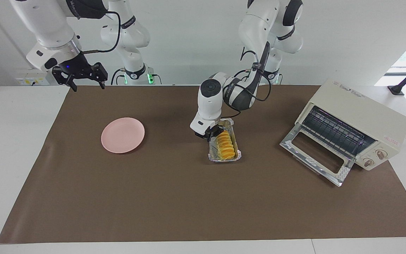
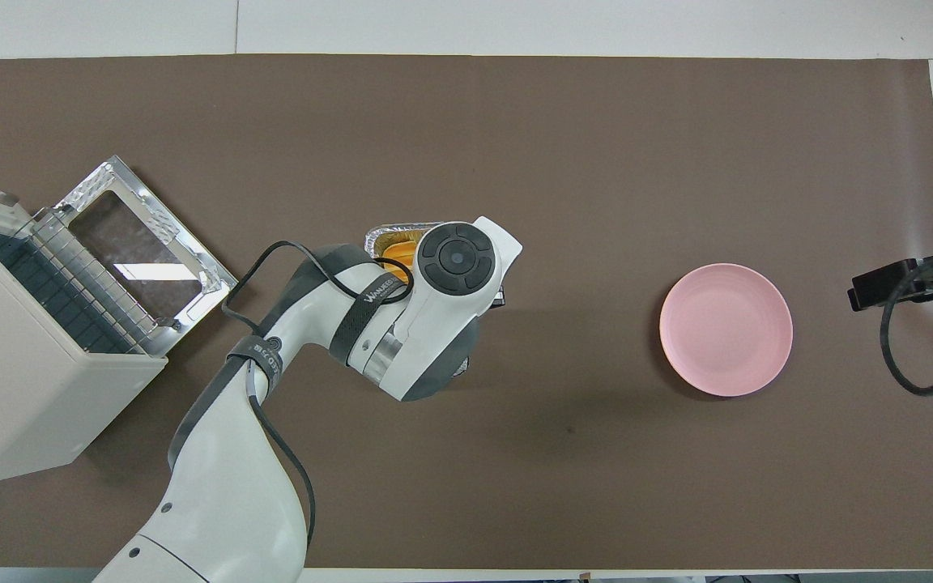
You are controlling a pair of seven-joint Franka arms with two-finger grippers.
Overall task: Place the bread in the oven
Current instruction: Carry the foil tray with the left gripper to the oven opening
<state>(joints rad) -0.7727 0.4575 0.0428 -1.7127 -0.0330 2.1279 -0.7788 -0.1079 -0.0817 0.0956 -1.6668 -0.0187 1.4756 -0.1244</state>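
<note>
The bread (image 1: 225,144), a golden ridged loaf, lies in a crinkled silver foil tray (image 1: 224,157) in the middle of the brown mat. My left gripper (image 1: 214,134) is down at the end of the bread nearer to the robots, at the tray's rim. In the overhead view the left hand covers most of the tray (image 2: 389,236), and only a bit of the bread (image 2: 398,253) shows. The cream-white oven (image 1: 360,121) stands at the left arm's end with its glass door (image 1: 312,155) dropped open and the wire rack showing. My right gripper (image 1: 83,80) is open, empty and waits raised.
An empty pink plate (image 1: 123,135) lies on the mat toward the right arm's end, also in the overhead view (image 2: 726,329). The oven (image 2: 21,380) and its open door (image 2: 142,251) take up the left arm's end. The brown mat (image 1: 174,204) covers the table.
</note>
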